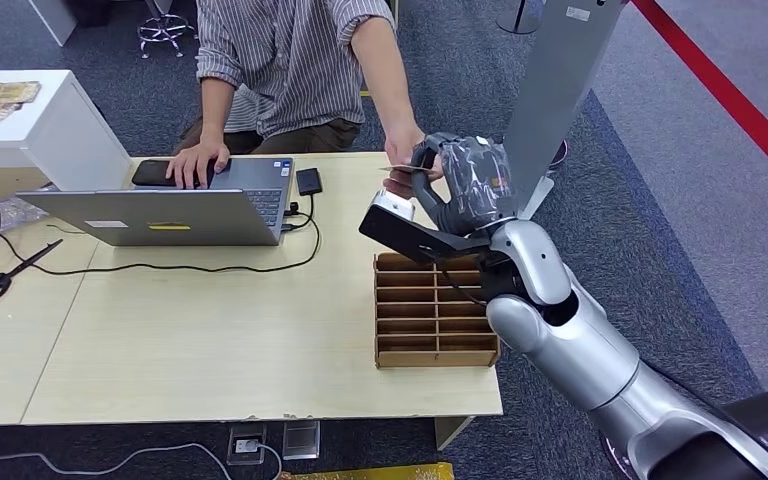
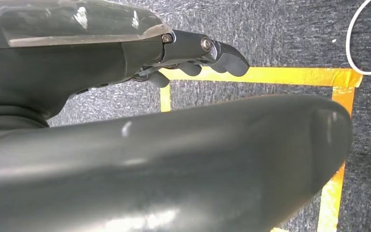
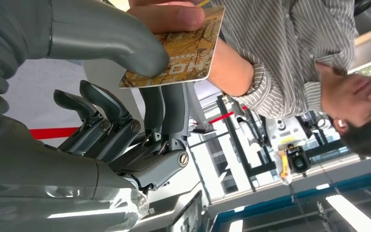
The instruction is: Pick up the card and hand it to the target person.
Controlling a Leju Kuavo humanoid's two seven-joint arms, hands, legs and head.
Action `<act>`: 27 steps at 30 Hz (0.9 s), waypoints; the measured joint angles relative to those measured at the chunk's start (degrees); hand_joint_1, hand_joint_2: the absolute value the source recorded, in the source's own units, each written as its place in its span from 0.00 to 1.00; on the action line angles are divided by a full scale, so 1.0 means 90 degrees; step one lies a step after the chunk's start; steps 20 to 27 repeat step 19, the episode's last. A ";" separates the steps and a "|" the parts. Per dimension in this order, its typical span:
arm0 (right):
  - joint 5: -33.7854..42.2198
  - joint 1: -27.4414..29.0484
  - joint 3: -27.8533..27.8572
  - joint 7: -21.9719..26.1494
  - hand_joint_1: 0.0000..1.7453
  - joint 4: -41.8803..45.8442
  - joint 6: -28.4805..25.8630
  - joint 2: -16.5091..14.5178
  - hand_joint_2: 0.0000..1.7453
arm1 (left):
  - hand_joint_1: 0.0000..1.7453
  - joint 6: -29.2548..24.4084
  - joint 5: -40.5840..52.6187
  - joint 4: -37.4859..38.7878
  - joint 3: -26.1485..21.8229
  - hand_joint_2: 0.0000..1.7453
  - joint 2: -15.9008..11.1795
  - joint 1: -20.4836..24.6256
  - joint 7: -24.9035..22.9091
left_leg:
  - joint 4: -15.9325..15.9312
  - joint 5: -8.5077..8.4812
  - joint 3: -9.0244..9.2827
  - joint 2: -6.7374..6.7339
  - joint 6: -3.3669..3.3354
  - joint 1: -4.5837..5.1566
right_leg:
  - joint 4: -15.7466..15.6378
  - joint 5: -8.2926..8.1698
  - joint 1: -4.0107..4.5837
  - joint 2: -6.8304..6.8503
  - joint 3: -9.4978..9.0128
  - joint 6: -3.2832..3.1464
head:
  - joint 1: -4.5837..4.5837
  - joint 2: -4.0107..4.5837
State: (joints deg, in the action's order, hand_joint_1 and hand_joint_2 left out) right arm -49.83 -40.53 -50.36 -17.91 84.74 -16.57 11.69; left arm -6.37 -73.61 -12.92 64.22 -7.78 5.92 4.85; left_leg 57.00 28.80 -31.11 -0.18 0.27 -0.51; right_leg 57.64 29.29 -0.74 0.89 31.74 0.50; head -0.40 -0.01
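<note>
Your right hand [image 3: 125,72] pinched the card [image 3: 183,53] while the person's hand [image 1: 400,165] also gripped it. You probably needed to let go next.

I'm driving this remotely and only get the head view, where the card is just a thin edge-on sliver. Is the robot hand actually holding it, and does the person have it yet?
Observer: Yes. In the right wrist view the right robot hand pinches the orange printed plastic card between its thick grey thumb and darker fingers.
Operator: And the person?
Observer: The person's thumb is pressed on the card's face, so both are touching it now.
Operator: What's the left robot hand doing?
Observer: The left wrist view shows the left robot hand with fingers curled in, holding nothing, above dark carpet with yellow floor tape.
</note>
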 joint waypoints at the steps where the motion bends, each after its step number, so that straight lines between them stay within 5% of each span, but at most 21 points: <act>1: -0.0047 0.0038 0.0013 0.0034 1.00 -0.0084 -0.0093 -0.0026 1.00 | 0.00 0.0002 0.0000 0.0000 0.0000 0.00 0.0001 0.0000 0.0000 | 0.0000 0.0000 0.0000 0.0000 0.0000 0.0000 | 0.0000 0.0000 0.0000 0.0000 0.0000 0.0000 | 0.0000 0.0001; 4: -0.0122 0.0142 0.0046 0.0103 1.00 -0.0291 -0.0201 -0.0098 1.00 | 0.00 0.0005 0.0000 0.0000 0.0000 0.00 0.0005 -0.0001 0.0001 | 0.0000 0.0000 0.0000 0.0000 0.0000 0.0000 | 0.0000 0.0000 0.0000 0.0000 0.0001 0.0000 | 0.0002 0.0001; 7: -0.0223 0.0211 0.0058 0.0112 0.25 -0.0405 -0.0214 -0.0131 1.00 | 0.00 0.0027 0.0001 0.0000 0.0000 0.75 0.0009 -0.0002 0.0012 | 0.0000 0.0000 0.0001 0.0000 0.0000 0.0000 | 0.0000 0.0000 0.0000 0.0000 0.0000 0.0000 | 0.0006 0.0001; 8: -0.0257 0.0225 0.0060 0.0109 0.00 -0.0437 -0.0215 -0.0136 1.00 | 0.00 0.0035 0.0003 0.0000 0.0000 0.75 0.0009 -0.0003 0.0016 | 0.0000 0.0000 0.0001 0.0000 0.0000 0.0000 | 0.0000 0.0000 0.0000 0.0000 0.0000 0.0000 | 0.0007 0.0001; 11: -0.0371 0.0257 0.0071 0.0066 0.00 -0.0506 -0.0228 -0.0154 1.00 | 0.00 0.0044 0.0005 0.0000 0.0000 0.00 0.0009 -0.0003 0.0072 | 0.0000 0.0000 0.0001 -0.0001 0.0000 0.0000 | 0.0000 0.0000 0.0000 0.0000 0.0000 0.0000 | 0.0002 0.0001; 27: -0.0183 0.0326 0.0194 0.0173 0.00 -0.0583 -0.0417 -0.0177 1.00 | 0.00 0.0013 -0.0048 0.0000 -0.0001 0.00 0.0009 -0.0004 0.0177 | 0.0000 0.0000 0.0002 -0.0001 0.0000 0.0000 | 0.0000 0.0000 0.0000 -0.0001 0.0001 0.0000 | 0.0004 0.0001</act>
